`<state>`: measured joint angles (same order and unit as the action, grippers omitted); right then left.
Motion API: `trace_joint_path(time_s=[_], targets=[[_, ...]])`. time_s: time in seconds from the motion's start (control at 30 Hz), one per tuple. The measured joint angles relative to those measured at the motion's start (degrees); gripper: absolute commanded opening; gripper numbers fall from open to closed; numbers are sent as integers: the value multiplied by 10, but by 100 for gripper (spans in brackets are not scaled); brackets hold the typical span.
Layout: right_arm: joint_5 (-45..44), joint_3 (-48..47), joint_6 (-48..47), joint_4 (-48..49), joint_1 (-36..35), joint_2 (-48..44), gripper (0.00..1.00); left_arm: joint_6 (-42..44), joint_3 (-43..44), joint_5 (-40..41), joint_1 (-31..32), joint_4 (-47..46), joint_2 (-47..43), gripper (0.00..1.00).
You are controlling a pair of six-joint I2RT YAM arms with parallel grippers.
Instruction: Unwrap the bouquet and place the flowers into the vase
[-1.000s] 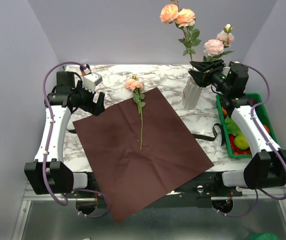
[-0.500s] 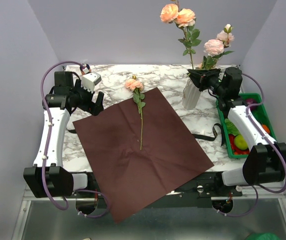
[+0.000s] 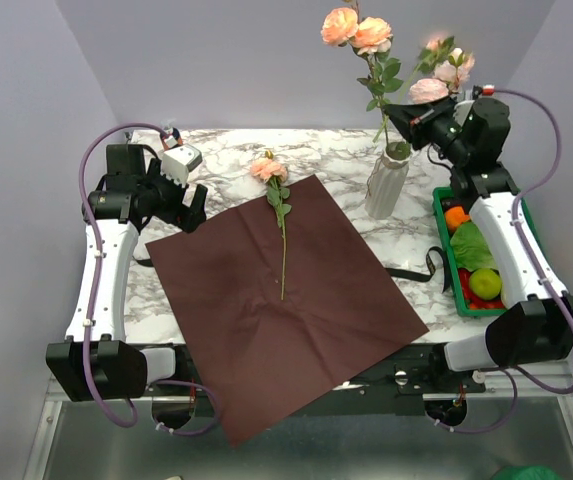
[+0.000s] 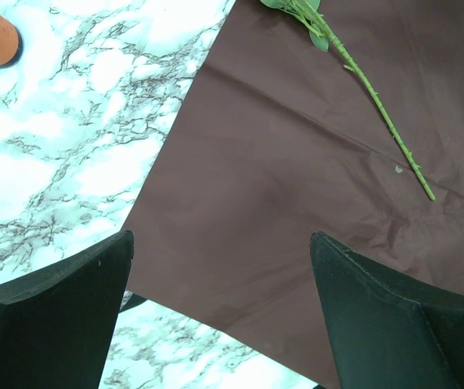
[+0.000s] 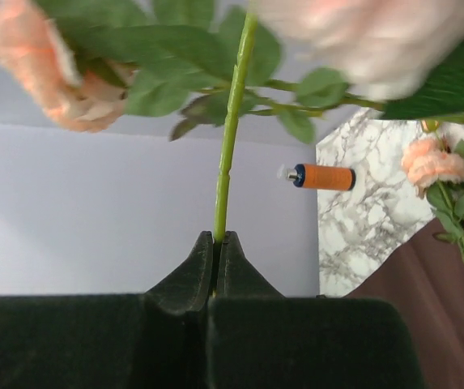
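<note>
Black left gripper (image 3: 192, 207) is hovering, spread wide, at the dark red paper's (image 3: 286, 300) left corner. I'm seeing one peach rose (image 3: 282, 225) lying on it. The right gripper (image 5: 217, 240) is pinching a pink rose's (image 3: 428, 90) green stem above the white ribbed vase (image 3: 386, 187).

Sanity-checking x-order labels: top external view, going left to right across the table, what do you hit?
left gripper → lone rose, lying on the dark red paper → white vase → green tray. Right gripper left out because it overlaps the vase.
</note>
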<state>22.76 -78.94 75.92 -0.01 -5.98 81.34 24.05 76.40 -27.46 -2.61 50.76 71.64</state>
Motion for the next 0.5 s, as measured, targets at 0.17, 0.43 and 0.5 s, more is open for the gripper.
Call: trace_joint_path(time_s=[0.17, 0.43, 0.5], targets=[[0, -97, -146, -74, -17, 1, 1, 0, 0, 0, 0, 0, -3, 99], [-47, -183, -470, -139, -105, -9, 1, -5, 0, -1, 0, 1, -3, 99], [-75, -176, -557, -137, -132, -22, 1, -7, 0, -1, 0, 2, -3, 99]])
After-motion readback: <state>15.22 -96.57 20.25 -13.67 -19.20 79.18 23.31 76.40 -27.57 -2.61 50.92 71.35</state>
